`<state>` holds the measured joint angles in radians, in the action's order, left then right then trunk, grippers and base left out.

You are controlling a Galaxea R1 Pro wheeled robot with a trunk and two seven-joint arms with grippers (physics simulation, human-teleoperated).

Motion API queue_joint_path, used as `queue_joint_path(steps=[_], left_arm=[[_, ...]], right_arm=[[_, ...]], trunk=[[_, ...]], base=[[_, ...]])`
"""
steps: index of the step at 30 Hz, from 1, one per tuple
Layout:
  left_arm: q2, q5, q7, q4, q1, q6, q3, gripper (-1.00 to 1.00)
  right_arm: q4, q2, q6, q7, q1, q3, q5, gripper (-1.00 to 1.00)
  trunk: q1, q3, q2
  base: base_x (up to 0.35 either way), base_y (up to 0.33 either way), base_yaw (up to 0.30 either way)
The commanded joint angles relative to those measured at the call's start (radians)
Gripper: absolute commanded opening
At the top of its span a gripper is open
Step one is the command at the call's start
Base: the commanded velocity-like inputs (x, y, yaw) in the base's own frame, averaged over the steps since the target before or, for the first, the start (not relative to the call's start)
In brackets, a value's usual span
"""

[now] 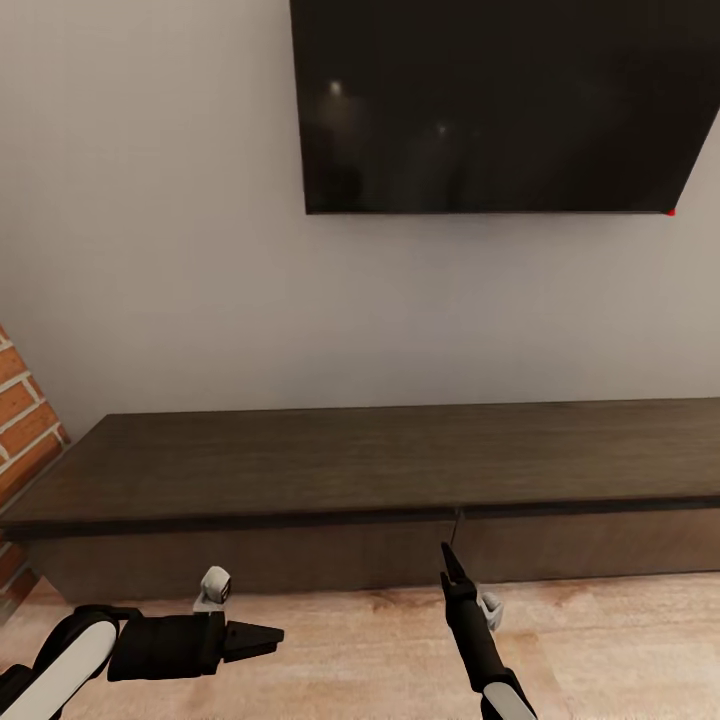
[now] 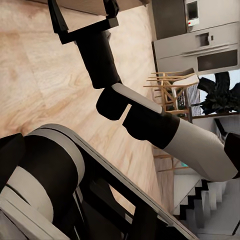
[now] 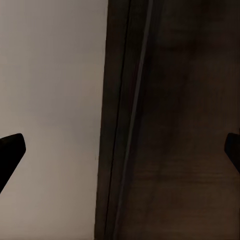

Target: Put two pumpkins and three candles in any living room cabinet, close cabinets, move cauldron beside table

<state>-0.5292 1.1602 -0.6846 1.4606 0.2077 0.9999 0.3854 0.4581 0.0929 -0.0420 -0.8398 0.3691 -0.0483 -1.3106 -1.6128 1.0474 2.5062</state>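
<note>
The long low dark-brown cabinet (image 1: 300, 470) stands against the wall straight ahead, its drawer fronts flush and closed. My right gripper (image 1: 447, 556) is open and points at the seam between two drawer fronts, close to the wood. The right wrist view has the cabinet's front (image 3: 175, 125) between its spread fingertips. In the left wrist view the right gripper (image 2: 85, 20) stands with its jaws apart. My left gripper (image 1: 262, 634) hovers low over the floor in front of the cabinet, open and holding nothing. The pumpkins, candles, cauldron and table are out of view.
A large black TV (image 1: 490, 100) hangs on the grey wall above the cabinet. A brick wall (image 1: 20, 420) edges the left. Light wood floor (image 1: 350, 640) lies under both arms. Off to my right are steel kitchen appliances (image 2: 200, 40) and wooden chairs (image 2: 170, 85).
</note>
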Motion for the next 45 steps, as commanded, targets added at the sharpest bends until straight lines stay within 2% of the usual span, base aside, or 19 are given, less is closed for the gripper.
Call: queue_joint_path(steps=[1,4,15,45], left_arm=[[-0.001,0.001,-0.003,0.000,0.001,0.003,0.001,1.00],[-0.001,0.001,-0.003,0.001,0.001,0.003,0.001,1.00],[-0.002,0.001,-0.003,0.001,0.001,0.003,0.001,1.00],[0.000,0.001,-0.004,-0.001,0.001,0.003,0.001,1.00]], right_arm=[[-0.001,0.001,-0.001,-0.004,0.001,-0.002,-0.001,1.00],[-0.001,0.001,-0.001,-0.004,0.001,-0.002,-0.001,1.00],[-0.001,0.001,-0.001,-0.003,0.001,-0.002,-0.001,1.00],[-0.008,0.001,-0.004,-0.001,0.001,-0.001,-0.001,1.00]], trunk=[[0.000,0.005,0.001],[-0.002,0.016,0.001],[-0.002,0.016,0.001],[-0.002,0.016,0.001]], base=[[0.000,0.000,0.000],[0.000,0.000,0.000],[0.003,0.000,0.000],[0.084,0.000,0.000]])
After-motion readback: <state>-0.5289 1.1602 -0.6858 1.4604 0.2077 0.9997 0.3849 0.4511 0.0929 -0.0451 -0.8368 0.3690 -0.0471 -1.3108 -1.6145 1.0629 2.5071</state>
